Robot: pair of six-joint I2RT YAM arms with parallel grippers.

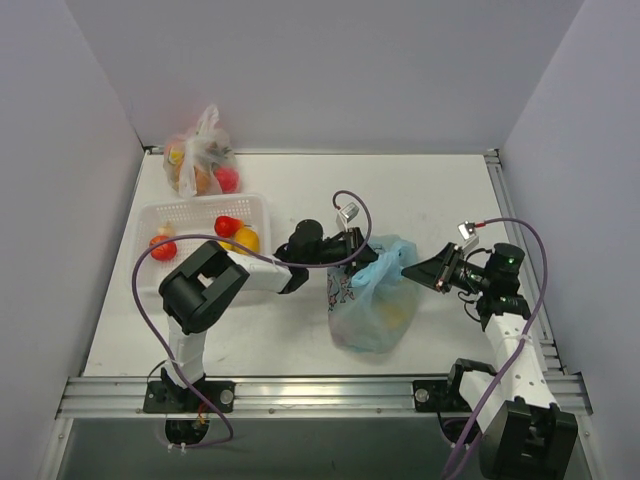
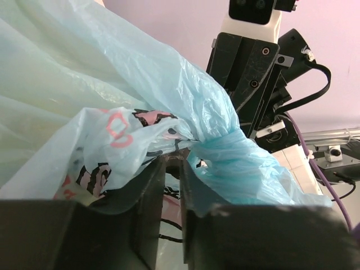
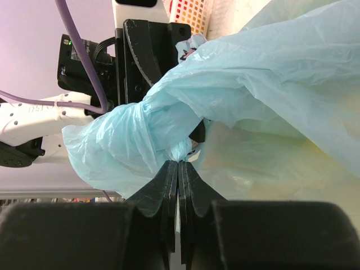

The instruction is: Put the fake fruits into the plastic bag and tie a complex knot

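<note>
Progress is late-stage. The plastic bag [image 1: 372,300] sits mid-bench [image 1: 280,340] between both arms, and a yellowish shape shows through its wall. The left end effector [image 2: 173,164] is all but closed, pinching a printed fold of bag plastic. The right end effector [image 3: 178,167] is fully closed on another strand. Between them the plastic is cinched into a twisted lump, the knot [image 2: 224,139], judged formed but not confirmed tight or complex. Some fake fruits [image 1: 236,233] lie in the white basket [image 1: 190,212], so loading appears incomplete.
</note>
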